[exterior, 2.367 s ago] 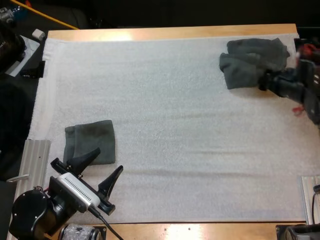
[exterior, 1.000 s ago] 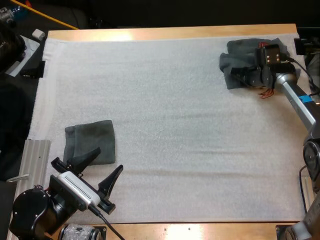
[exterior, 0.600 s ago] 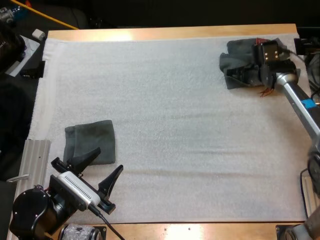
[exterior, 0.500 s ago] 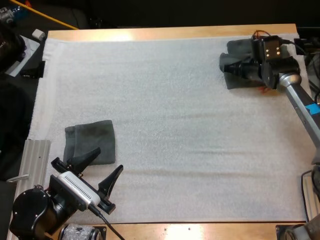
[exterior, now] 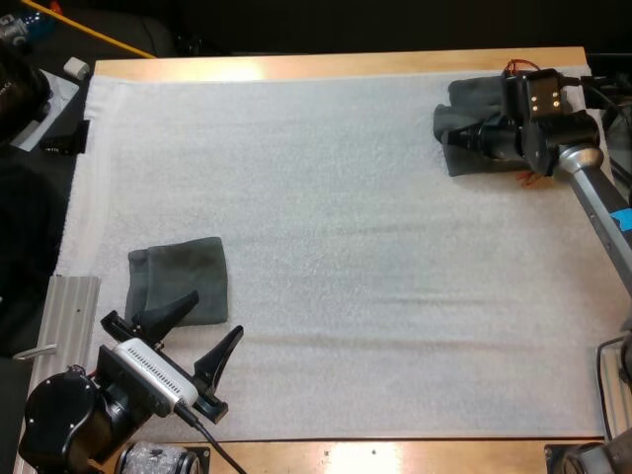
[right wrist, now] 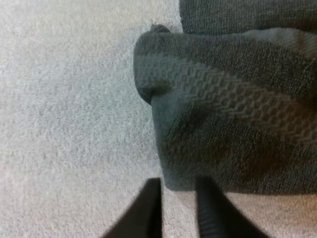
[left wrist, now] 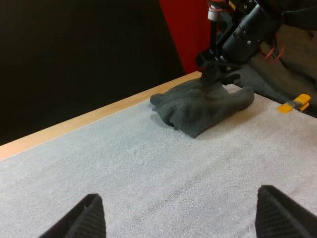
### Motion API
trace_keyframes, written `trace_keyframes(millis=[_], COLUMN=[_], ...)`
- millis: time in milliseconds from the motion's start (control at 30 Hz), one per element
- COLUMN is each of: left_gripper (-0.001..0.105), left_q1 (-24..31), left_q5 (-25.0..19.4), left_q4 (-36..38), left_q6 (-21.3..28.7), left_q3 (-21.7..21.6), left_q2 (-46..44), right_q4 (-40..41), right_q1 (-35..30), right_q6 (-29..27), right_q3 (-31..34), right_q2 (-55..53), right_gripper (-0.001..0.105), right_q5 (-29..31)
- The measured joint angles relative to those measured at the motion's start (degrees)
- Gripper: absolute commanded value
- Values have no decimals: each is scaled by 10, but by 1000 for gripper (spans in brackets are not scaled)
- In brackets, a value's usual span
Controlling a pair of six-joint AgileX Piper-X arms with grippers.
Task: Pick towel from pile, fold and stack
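Cloth first, in the high view: the crumpled towel lies at the far right corner of the white mat, and the right pincer is low over it. The folded towel rests well apart from the crumpled towel, diagonally across the mat. Even farther from the crumpled towel, the left pincer hangs released, fingers wide. Bare mat between the two towels gives open room for spreading. The worktop edge runs close behind the crumpled towel.

In the left wrist view the right pincer stands at the crumpled towel's top.

In the right wrist view the black fingers stand a little apart, released, with the crumpled towel's thick hem just at their tips. The cloth looks soft, light and limp, so I judge it will sag and drag. This hem, near the corner, seems the best place to take hold
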Motion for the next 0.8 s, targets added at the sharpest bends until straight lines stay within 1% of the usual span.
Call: trace_keyframes(millis=[67,100,233,267,367,567,800], left_gripper=[62,62,62,62,62,62,62], left_q1=[0,0,0,0,0,0,0], left_q5=[0,0,0,0,0,0,0], left_q4=[0,0,0,0,0,1,3], left_q6=[0,0,-3,-4,-6,-9,-11], left_q3=[0,0,0,0,0,0,0], left_q2=[0,0,0,0,0,0,3], right_q4=[-1,-2,-14,-20,-28,-39,-44], right_q1=[1,1,1,2,3,3,3], right_q6=[0,0,-2,-2,-2,-2,-2], right_q3=[-1,-1,-3,-4,-5,-36,-40], right_q2=[7,10,35,45,79,110,171], right_gripper=[58,60,58,60,63,62,60], right_q5=[3,3,3,3,3,16,36])
